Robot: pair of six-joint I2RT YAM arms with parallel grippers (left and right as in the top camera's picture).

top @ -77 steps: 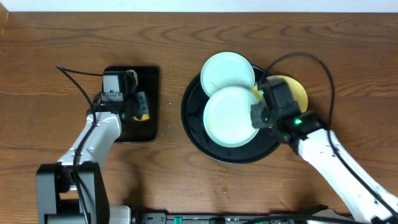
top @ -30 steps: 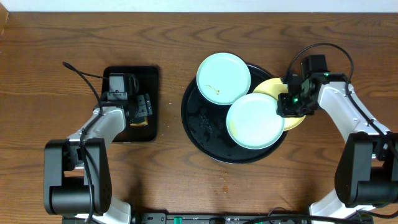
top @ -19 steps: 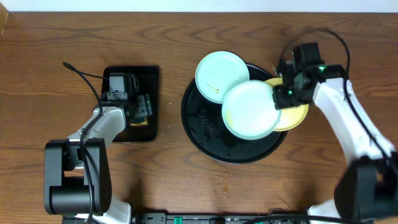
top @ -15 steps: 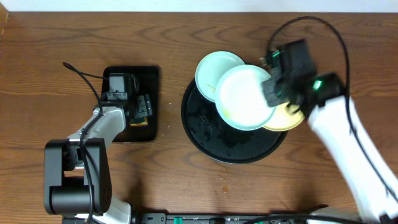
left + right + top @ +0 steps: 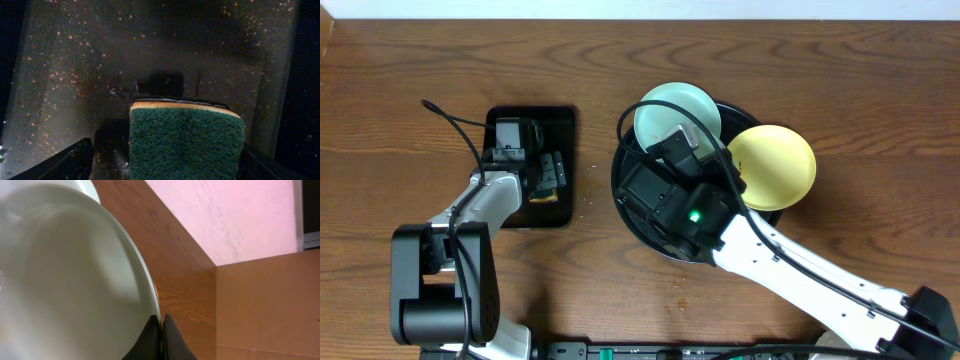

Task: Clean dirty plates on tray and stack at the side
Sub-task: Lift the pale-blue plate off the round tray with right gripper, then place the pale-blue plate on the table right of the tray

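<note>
A big round black tray (image 5: 732, 112) with a raised edge sits on the brown wooden table (image 5: 880, 80). A pale mint-blue round plate (image 5: 675, 115) lies at the far side of this tray and sticks out a bit over the edge. A pale yellow round plate (image 5: 775, 165) lies on the right side, half on the tray and half out over the table. The two plates are close but do not touch.

The right arm reaches over the middle of the tray. The right gripper (image 5: 161, 332) has its two fingers (image 5: 150, 335) pinched tight on the rim of a third plate, a pale round one (image 5: 65, 280). From above, the arm hides this plate.

To the left, well apart from the big tray, is a small black tray (image 5: 560, 125) shaped like a box lid. A sponge (image 5: 185, 140) with a green scrubby side and a yellow layer lies on it. The left gripper (image 5: 167, 162) is right over the sponge. Its fingers (image 5: 75, 160) are spread wide, one on each side of the sponge, with a gap on one side.
</note>
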